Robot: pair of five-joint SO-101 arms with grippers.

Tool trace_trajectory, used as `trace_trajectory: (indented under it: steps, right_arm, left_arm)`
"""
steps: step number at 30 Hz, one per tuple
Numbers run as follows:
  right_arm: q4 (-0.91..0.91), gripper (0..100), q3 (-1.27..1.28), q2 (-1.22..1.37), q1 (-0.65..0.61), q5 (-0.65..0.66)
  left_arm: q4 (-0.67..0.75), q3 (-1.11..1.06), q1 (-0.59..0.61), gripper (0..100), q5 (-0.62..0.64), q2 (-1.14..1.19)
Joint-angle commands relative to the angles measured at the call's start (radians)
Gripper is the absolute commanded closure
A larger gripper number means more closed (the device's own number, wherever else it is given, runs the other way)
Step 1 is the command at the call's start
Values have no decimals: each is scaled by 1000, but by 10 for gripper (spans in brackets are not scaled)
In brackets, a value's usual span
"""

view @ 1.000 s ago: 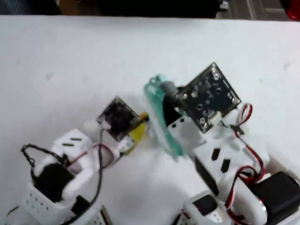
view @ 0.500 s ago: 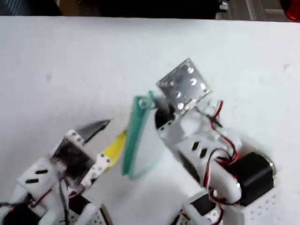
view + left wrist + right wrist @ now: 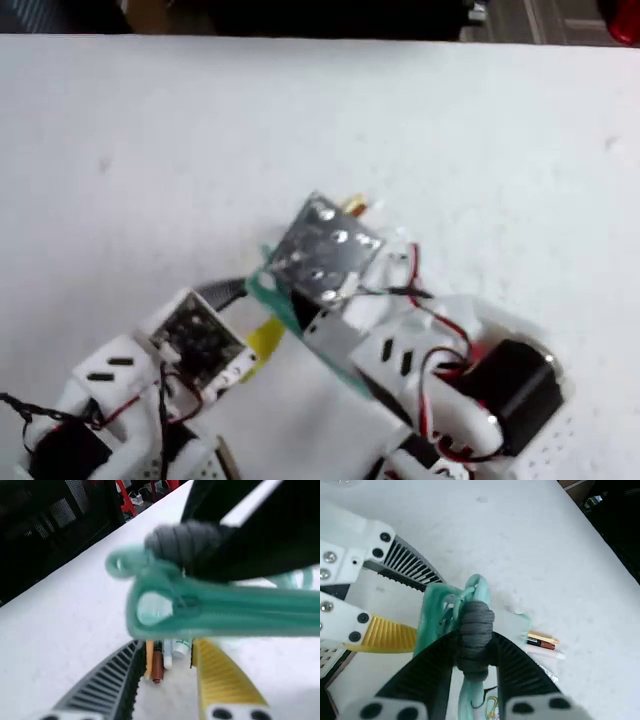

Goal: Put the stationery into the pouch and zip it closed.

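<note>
Step in hand, as judged: steadying the pouch (image 3: 262,287) for loading; stationery (image 3: 542,642) not yet inside.

Right gripper (image 3: 474,639): clamped tight on a grey wrapped tab (image 3: 476,617) at the teal zip end.

Left gripper (image 3: 169,651): spread wide, holding nothing, just beside that same end.

Pouch near the front edge of the worktop (image 3: 150,120), about midway along; stationery just beyond it, toward the middle.

Zip open or closed: cannot tell.

Next, probably: pinch the pouch edge with the left gripper, then draw the zip.

Obstruction: right arm (image 3: 430,350) close over the stationery; little clearance between the grippers.

light: bright, even | counter (image 3: 140,120): white, mild glare | shadows: faint, soft beneath the arms (image 3: 420,360) | beyond far edge: dark
</note>
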State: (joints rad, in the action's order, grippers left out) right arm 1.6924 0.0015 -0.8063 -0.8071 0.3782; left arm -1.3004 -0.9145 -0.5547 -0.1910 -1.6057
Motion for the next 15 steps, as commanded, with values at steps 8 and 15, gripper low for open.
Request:
trace_trajectory:
  steps: [8,15]
  right_arm:
    - [27,981,18,-24,-74,137]
    - [27,981,43,-73,-76,147]
  left_arm:
    - [81,94,71,826,83,-21]
    - [-25,98,189,749,77,-22]
